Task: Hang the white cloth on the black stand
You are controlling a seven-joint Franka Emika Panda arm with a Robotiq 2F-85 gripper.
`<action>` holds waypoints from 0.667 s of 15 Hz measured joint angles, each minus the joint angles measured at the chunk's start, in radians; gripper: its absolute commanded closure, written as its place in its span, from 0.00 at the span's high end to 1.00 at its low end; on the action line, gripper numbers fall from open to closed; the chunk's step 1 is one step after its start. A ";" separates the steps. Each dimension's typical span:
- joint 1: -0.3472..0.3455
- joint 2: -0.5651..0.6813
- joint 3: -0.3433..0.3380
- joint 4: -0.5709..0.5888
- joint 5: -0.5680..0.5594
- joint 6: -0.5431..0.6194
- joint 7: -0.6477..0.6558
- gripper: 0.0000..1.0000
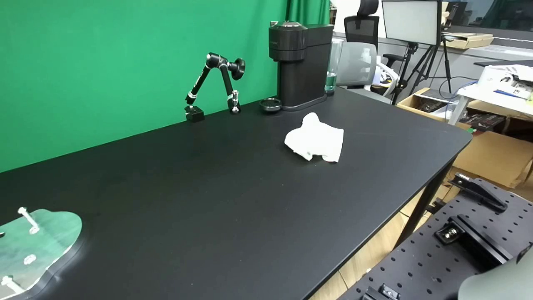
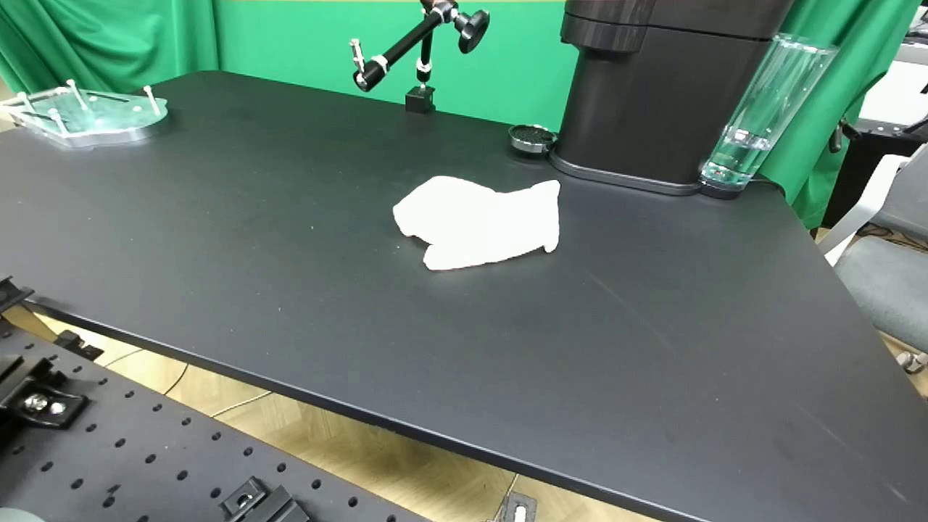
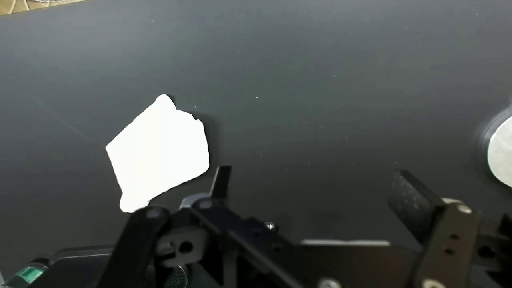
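Note:
The white cloth (image 1: 318, 139) lies crumpled on the black table, and it also shows in an exterior view (image 2: 482, 221). In the wrist view the cloth (image 3: 160, 156) lies left of and beyond the fingertips, apart from them. The black stand (image 1: 215, 61) is a jointed arm with a knob, rising from a small block at the table's back edge; it also shows in an exterior view (image 2: 407, 45). In the wrist view the stand is mostly hidden or cannot be made out. My gripper (image 3: 314, 176) is open and empty above the table; neither exterior view shows it.
A black coffee machine (image 1: 306, 62) with a clear water tank (image 2: 761, 116) stands at the back, right of the stand. A small round dish (image 1: 270, 105) sits by its base. A clear board with white pegs (image 2: 94, 116) lies at the table's far end. A green curtain (image 1: 125, 62) hangs behind.

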 measured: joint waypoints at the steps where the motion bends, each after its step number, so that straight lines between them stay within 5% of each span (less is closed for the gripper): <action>1: 0.000 0.000 0.000 0.000 0.000 0.000 0.000 1.00; 5: 0.004 0.001 -0.009 -0.009 -0.012 0.023 0.000 1.00; 10: -0.007 0.019 -0.079 -0.105 -0.091 0.213 -0.051 1.00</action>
